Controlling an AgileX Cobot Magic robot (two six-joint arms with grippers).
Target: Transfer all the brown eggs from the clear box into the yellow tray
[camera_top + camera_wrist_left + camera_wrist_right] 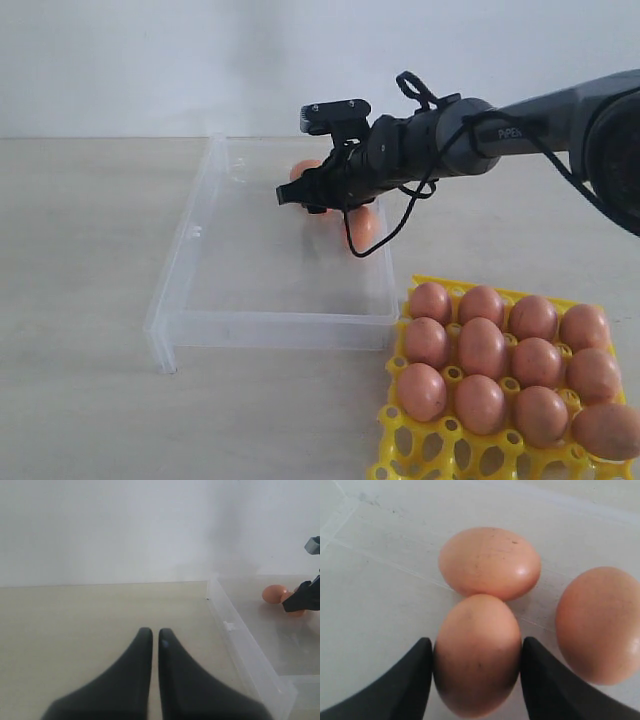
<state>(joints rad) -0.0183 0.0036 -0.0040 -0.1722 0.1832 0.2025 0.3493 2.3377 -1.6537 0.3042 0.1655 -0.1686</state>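
The right gripper (300,198) reaches into the clear box (185,260), low over its floor near the far end. In the right wrist view its fingers (400,685) stand on either side of one brown egg (477,655), right against the shell. I cannot tell whether they squeeze it or only flank it. A second egg (490,562) touches that one, and a third (600,625) lies just beside them, all three on the box floor. The yellow tray (420,445) sits outside the box, just beside its near corner, with about a dozen eggs (483,347) in its cups. The left gripper (152,632) hangs over the table (75,615) outside the box, near one long wall. It is clenched, with only a thin slit between its fingers, and grasps nothing.
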